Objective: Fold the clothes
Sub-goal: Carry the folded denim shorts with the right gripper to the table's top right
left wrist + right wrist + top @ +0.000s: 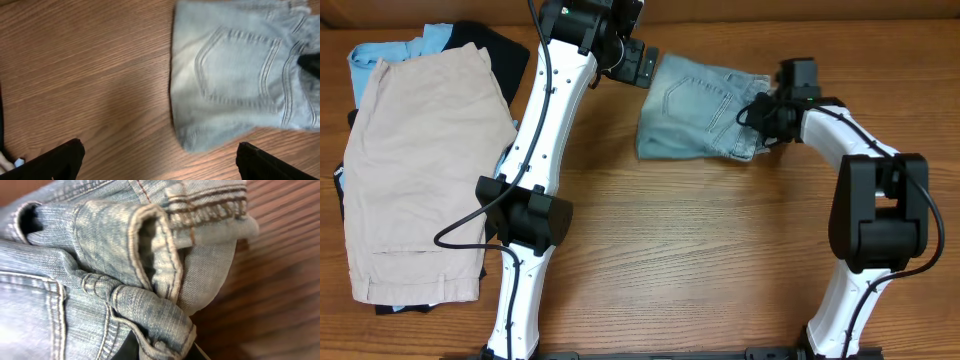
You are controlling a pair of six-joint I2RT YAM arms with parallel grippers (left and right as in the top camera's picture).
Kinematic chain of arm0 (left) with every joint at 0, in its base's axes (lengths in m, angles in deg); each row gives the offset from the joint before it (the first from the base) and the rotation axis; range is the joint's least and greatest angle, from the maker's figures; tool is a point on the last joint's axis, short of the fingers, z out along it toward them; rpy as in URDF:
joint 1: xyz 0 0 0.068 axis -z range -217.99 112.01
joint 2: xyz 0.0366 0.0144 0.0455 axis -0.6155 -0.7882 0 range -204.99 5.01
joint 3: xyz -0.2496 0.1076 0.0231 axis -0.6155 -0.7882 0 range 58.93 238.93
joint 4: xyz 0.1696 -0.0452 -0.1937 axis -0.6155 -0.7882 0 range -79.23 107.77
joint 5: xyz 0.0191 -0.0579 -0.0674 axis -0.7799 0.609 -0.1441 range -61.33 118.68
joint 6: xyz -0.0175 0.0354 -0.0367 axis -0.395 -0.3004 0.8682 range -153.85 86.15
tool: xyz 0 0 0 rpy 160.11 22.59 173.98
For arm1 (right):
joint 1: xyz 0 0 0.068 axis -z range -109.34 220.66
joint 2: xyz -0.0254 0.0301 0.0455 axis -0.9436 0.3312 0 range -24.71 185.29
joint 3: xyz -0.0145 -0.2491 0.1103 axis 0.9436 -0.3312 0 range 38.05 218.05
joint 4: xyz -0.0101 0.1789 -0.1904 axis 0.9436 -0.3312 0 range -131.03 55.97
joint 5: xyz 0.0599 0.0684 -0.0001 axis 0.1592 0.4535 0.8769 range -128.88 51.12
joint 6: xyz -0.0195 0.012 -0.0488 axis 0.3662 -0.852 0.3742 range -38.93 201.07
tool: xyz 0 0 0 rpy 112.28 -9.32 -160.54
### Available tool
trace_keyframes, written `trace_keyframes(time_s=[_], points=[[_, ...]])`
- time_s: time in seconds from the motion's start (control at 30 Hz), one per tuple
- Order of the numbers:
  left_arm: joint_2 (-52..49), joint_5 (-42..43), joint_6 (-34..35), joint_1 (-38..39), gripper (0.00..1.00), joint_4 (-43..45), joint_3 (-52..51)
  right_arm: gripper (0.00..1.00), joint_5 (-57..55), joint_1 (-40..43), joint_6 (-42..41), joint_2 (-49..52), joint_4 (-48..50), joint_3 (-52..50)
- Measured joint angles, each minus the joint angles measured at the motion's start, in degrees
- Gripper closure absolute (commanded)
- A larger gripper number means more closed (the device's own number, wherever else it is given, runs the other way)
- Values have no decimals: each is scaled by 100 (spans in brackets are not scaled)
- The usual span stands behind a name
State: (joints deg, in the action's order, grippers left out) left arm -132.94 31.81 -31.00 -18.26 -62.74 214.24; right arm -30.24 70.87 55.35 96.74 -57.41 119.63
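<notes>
Since the denim shorts [695, 120] lie crosswise at the far middle of the table [700, 250], right gripper [760, 115] is nearer | looks clamped on their right end | left gripper [638, 68] wide apart, just off their left edge

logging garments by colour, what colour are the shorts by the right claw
The shorts are faded light-blue denim, tan stitching; clearest in the right wrist view.

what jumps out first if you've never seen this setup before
The faded denim shorts lie partly folded at the far middle of the table, with the right gripper pinching their bunched right edge. The left gripper hangs at their left edge, jaws wide open over bare wood. On the far left, large beige shorts top a pile of other clothes.
</notes>
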Motion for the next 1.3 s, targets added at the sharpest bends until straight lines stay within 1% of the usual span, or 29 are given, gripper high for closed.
trace_keyframes(time_s=[0.17,0.27,0.43,0.57,0.63,0.83,0.93,0.97,1.0,1.03,1.07,1.13,1.2,1.3], points=[[0,0,0,0,0,20,0,96,146,765,-1207,48,341,-17],[0,0,0,0,0,42,0,96,114,1464,-2114,70,503,-17],[0,-2,0,0,0,61,0,96,-192,2116,-3091,87,750,-22],[0,-2,0,0,0,90,0,96,-592,2114,-3724,90,964,-31],[0,-2,0,0,0,136,0,96,-754,2015,-3912,94,1163,-50],[0,-2,0,0,0,210,0,96,-1263,1565,-4188,149,1893,-61],[0,-13,0,0,0,219,0,96,-1687,1307,-4251,186,1932,-61],[0,-20,0,0,0,221,0,88,-1805,1252,-4264,195,1932,-61],[0,-22,0,0,0,223,0,66,-1939,1191,-4280,195,1932,-61],[0,-22,0,0,0,225,0,35,-2020,1152,-4291,195,1930,-61],[0,-22,0,0,0,227,0,0,-2090,1115,-4306,195,1930,-61],[0,-22,0,0,0,227,0,0,-2162,1091,-4271,195,1937,-61],[0,-24,0,0,0,227,0,0,-2175,1102,-4063,195,1941,-61],[0,-66,0,0,0,232,0,0,-2203,1117,-3543,144,1711,-61]])
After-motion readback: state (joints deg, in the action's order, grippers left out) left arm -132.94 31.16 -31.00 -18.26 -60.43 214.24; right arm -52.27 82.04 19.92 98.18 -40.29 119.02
